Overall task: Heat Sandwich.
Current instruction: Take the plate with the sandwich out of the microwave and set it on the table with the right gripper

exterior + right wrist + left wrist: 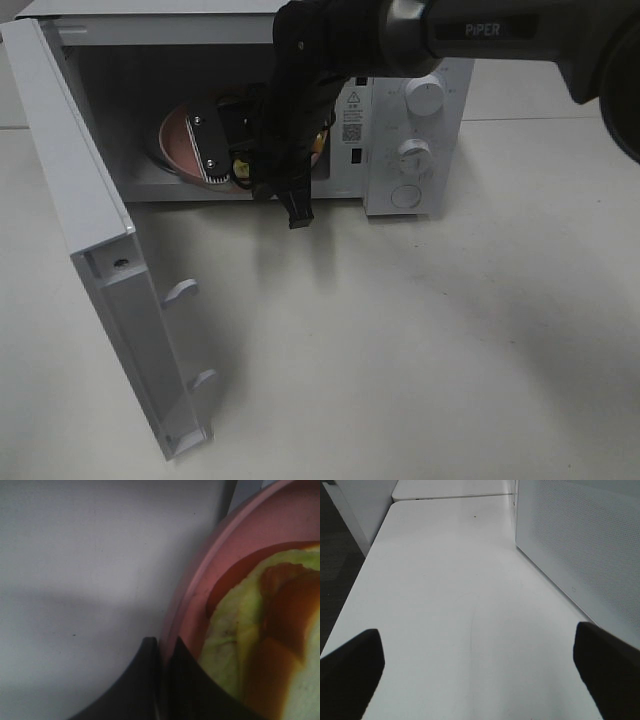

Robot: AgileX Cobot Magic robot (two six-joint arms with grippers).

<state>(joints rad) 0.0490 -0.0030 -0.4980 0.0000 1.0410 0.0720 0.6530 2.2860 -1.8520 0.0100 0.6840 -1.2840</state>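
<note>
The white microwave (415,140) stands with its door (95,270) swung wide open to the left. Inside it lies a round pink plate (178,140), with the sandwich (260,630) on it showing pale bread, green filling and brown crust. My right arm (300,90) reaches into the cavity from above and hides most of the sandwich in the high view. In the right wrist view my right gripper (162,672) is shut on the plate's rim (197,585). My left gripper (480,672) hangs open over bare table, with nothing between its fingers (350,672).
Two knobs (425,95) and a round button sit on the microwave's right-hand panel. The open door juts out toward the table's front left. In the left wrist view a white perforated panel (580,545) stands beside the tabletop (450,580), whose edge drops to dark floor.
</note>
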